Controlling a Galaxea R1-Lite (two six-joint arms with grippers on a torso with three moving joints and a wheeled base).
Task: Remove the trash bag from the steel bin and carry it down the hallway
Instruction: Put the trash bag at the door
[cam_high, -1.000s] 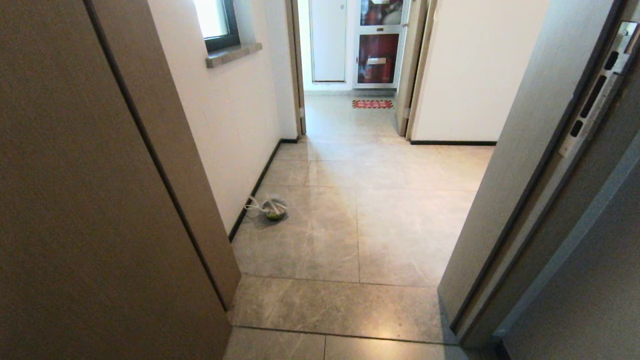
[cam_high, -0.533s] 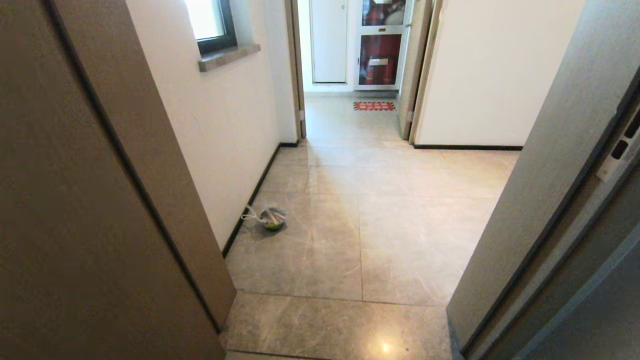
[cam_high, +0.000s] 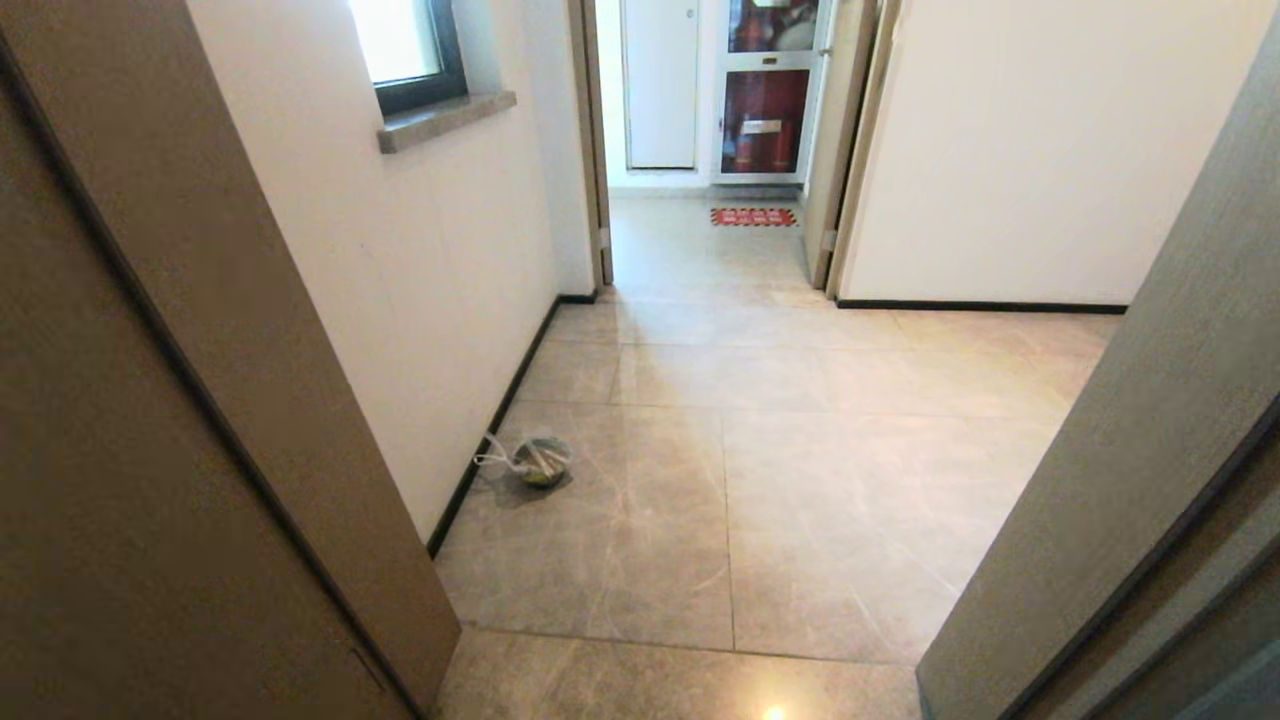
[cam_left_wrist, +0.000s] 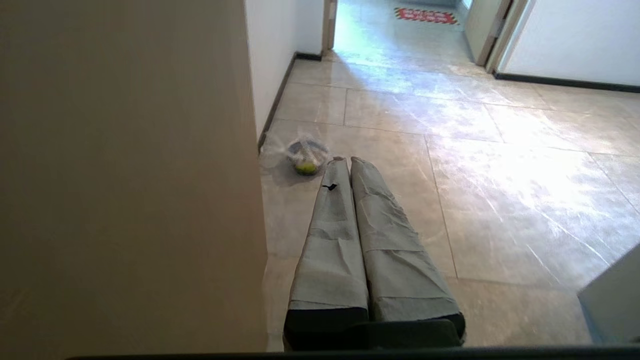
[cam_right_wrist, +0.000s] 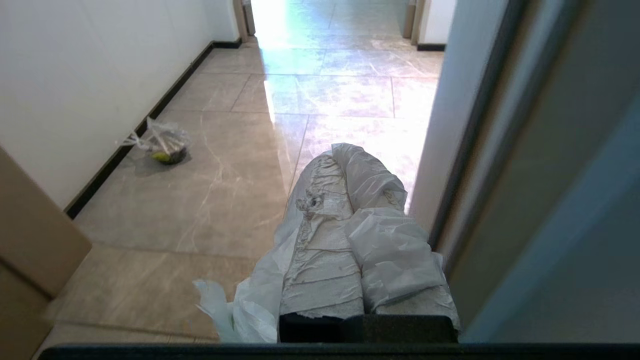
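Observation:
In the right wrist view my right gripper (cam_right_wrist: 336, 150) is shut on the trash bag (cam_right_wrist: 387, 250). Its thin white plastic drapes over both fingers and hangs down at one side (cam_right_wrist: 240, 310). My left gripper (cam_left_wrist: 348, 160) is shut with nothing in it and points level along the floor. Neither arm shows in the head view. The hallway (cam_high: 800, 450) with beige marbled tiles stretches ahead. The steel bin is out of view.
I stand in a doorway: a brown door jamb (cam_high: 200, 400) close on the left, a grey door edge (cam_high: 1150, 450) close on the right. A small clear bundle (cam_high: 535, 460) lies by the left wall's baseboard. A window sill (cam_high: 445, 120) juts out; a red mat (cam_high: 754, 216) lies far ahead.
The whole head view has shifted: the camera has moved forward through the doorway, and both door edges have slid outward. Nothing on the floor has moved.

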